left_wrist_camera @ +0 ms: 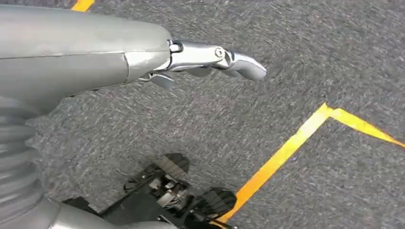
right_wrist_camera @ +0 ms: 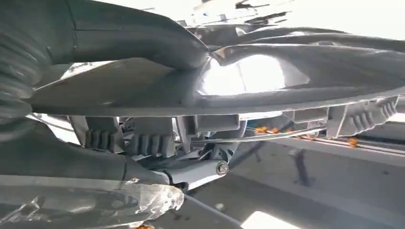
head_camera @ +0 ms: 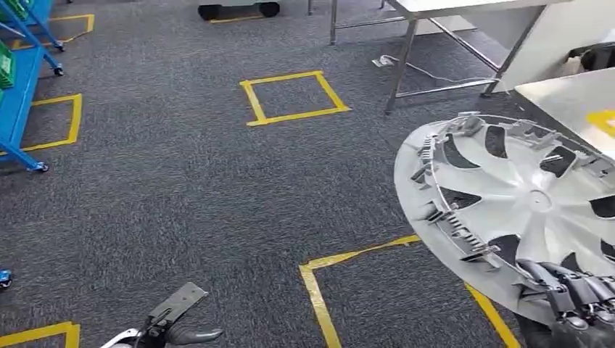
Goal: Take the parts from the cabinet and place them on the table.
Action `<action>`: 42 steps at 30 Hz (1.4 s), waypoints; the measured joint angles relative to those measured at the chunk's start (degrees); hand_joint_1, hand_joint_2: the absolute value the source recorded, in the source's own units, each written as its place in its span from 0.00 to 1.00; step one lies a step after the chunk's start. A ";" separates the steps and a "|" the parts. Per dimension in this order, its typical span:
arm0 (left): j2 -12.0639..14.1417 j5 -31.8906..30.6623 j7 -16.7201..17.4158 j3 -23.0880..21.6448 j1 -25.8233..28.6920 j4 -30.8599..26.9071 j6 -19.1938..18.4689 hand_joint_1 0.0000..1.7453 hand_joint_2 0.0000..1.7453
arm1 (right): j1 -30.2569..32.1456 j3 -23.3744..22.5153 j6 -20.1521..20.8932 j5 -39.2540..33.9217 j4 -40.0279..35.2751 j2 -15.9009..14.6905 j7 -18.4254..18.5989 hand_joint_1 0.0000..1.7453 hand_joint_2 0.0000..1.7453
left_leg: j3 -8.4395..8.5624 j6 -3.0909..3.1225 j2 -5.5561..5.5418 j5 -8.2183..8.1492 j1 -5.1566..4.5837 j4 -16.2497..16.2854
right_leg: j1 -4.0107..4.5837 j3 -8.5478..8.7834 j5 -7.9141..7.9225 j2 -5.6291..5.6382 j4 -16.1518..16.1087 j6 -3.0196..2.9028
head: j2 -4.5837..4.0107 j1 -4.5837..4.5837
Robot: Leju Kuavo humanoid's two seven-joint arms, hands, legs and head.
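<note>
While the left hand [left_wrist_camera: 200, 59] hangs seemingly empty, fingers loosely extended, the right hand [head_camera: 576, 293] grips the grey hubcap [head_camera: 508, 203] beside the table [head_camera: 566, 98].

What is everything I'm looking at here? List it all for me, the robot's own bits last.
wheel cover: one, silver-grey, held up at the right, in front of the white table.
white table: one, white with a yellow mark, far right.
metal-legged table: one, white top on grey legs, top right.
blue rack: one, blue on castors, with green bins, far left.
tape squares: several, yellow, on the floor.
carpet: grey, covers the floor.
cable: one, white, on the floor under the metal-legged table.
right hand: one, dark, grips the wheel cover's lower rim.
left hand: one, grey, hangs over the carpet, holding nothing.
</note>
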 joint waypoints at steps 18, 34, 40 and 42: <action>0.87 1.77 0.61 -1.44 -0.13 -0.75 0.09 0.00 1.00 | -0.22 -0.35 -0.02 -0.02 0.13 0.04 -1.84 1.00 1.00 | -1.55 1.05 -8.12 1.09 0.97 0.24 | -0.57 -3.35 -0.35 5.86 2.29 1.03 | 0.00 0.14; 1.18 2.23 0.63 -1.66 -0.12 -1.14 0.13 0.00 1.00 | -0.56 -0.37 -0.02 0.04 0.46 0.13 -2.32 1.00 1.00 | -2.58 -1.39 -5.34 -3.56 0.65 5.31 | -1.00 0.37 0.42 2.47 -0.72 -1.14 | 0.00 -0.15; 1.40 2.38 0.66 -1.86 0.48 -1.12 0.13 0.00 1.00 | -0.64 -0.37 -0.02 0.04 0.68 0.13 -1.97 1.00 1.00 | -6.60 -1.33 -6.78 -1.97 0.80 11.20 | -1.14 0.41 0.31 7.55 -0.71 -1.21 | 0.00 -0.33; 1.40 2.38 0.66 -1.90 0.48 -1.12 0.13 0.00 1.00 | -0.61 -0.35 -0.02 0.04 0.70 0.13 -1.95 1.00 1.00 | -3.74 -1.15 -8.34 0.62 0.97 5.38 | -1.26 0.47 0.24 8.49 -0.71 -0.92 | 0.00 -0.30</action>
